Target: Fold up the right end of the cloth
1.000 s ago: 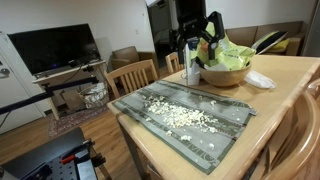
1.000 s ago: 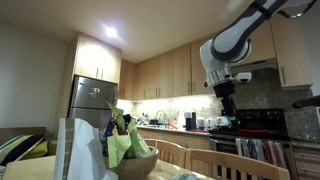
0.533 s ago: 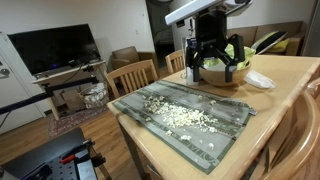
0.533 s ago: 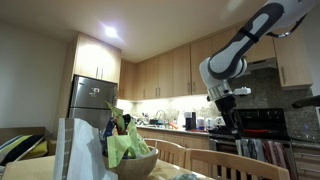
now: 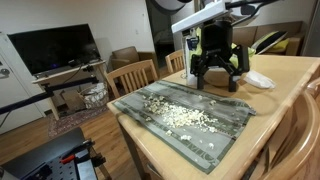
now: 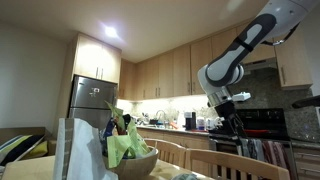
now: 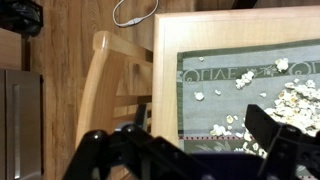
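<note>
Looking across the table (image 5: 290,68), we are seeing the cloth (image 5: 185,115) lying flat along its near side, cream speckles running down the middle. The gripper (image 5: 217,80) is hanging high over the cloth's right end, jaws spread wide and gripping nothing; the tips are not touching the fabric. Just beyond it, a napkin (image 5: 260,80) is sitting on the bare wood. From the wrist view we are looking straight down: the cloth (image 7: 240,90) is filling the right side, its striped end lying near the table (image 7: 165,80) edge, and a chair (image 7: 105,90) is standing just beside that edge. The fingers (image 7: 280,140) are framing the bottom of the view, well apart. In an exterior view the arm (image 6: 225,75) is reaching down before the cabinets (image 6: 165,70).
</note>
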